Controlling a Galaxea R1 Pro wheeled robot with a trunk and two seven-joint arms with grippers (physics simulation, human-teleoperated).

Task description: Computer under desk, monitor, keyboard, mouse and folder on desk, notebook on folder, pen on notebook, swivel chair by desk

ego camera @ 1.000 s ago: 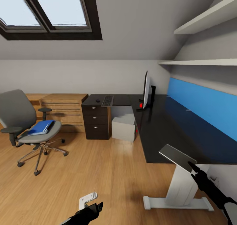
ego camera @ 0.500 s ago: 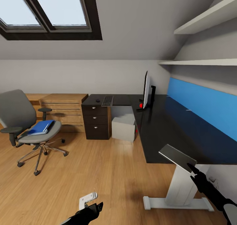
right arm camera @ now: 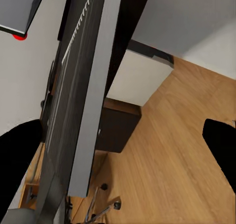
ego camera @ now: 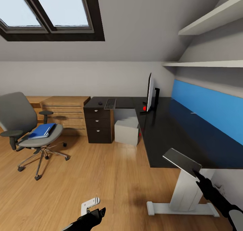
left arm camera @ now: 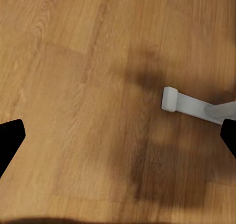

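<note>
Blue folder [ego camera: 42, 130] on swivel chair [ego camera: 25, 129], 9 o'clock; keyboard [ego camera: 110, 103], mouse [ego camera: 100, 103], monitor [ego camera: 150, 92] on desk [ego camera: 168, 129]. Left gripper [left arm camera: 118, 135] released; right gripper [right arm camera: 123, 150] spread. No legible writing.

**Notebook edge-on between the fingers**

We see the notebook [right arm camera: 83, 111] edge-on, dark cover and pale side, running between the two black fingers [right arm camera: 17, 160] of the right gripper [right arm camera: 120, 150], which stand well apart. Past it lie the black desk [right arm camera: 130, 17], the light grey computer [right arm camera: 137, 76] beneath it, a dark drawer unit [right arm camera: 118, 130], the wooden floor [right arm camera: 167, 160] and a chair castor [right arm camera: 116, 205].
</note>
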